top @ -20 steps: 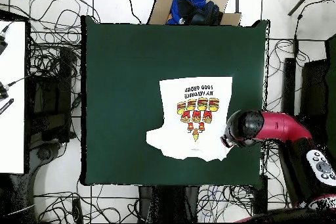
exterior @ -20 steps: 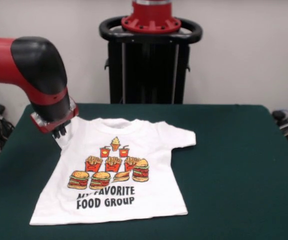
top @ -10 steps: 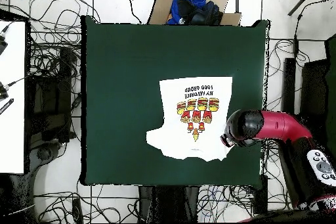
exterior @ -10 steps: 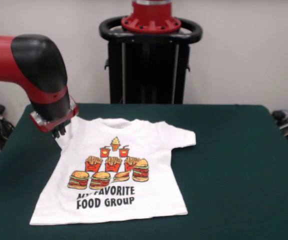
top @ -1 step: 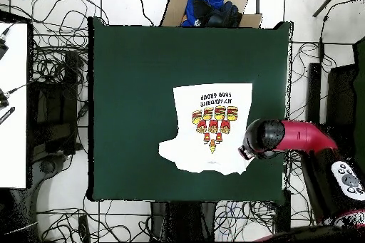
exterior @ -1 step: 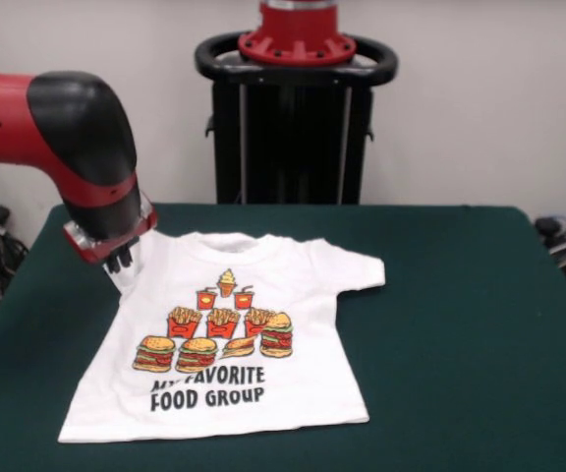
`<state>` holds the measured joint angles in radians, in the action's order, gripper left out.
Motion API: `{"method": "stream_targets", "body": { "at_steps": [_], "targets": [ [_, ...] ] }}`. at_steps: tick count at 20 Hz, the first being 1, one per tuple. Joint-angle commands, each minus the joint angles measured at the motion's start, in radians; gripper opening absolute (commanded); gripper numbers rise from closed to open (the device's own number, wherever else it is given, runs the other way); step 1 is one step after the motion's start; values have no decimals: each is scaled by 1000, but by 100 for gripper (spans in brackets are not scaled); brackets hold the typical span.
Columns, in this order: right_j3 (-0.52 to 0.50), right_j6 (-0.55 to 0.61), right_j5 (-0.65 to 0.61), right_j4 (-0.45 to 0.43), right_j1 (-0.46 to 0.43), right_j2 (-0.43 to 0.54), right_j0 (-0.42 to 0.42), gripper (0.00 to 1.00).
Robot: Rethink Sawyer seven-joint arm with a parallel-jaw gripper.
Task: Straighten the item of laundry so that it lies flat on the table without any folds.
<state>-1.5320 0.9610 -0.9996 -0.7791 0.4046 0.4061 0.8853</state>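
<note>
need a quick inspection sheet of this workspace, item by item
surface: dark green table, bare apart from the shirt.
job's things: white T-shirt lies print-up, body mostly flat; one sleeve spread out to the side, the other sleeve sits under the gripper and looks bunched.
clutter: nothing seen on the table.
grippers: gripper is down at the shirt's sleeve; it is shut.
cables: many loose cables on the floor around the table, none on the top.
surroundings: cardboard box with blue and black items beyond the table's edge; white tabletop at the side; black pedestal behind the table.
</note>
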Motion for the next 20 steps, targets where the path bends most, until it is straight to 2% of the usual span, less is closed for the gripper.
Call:
{"method": "stream_targets", "body": {
  "at_steps": [1, 20],
  "targets": [
    [53, -142, -13, -47, -70, 26, -43, 0],
    [125, -97, -80, -115, -88, -56, -130, 0]
  ]
}}
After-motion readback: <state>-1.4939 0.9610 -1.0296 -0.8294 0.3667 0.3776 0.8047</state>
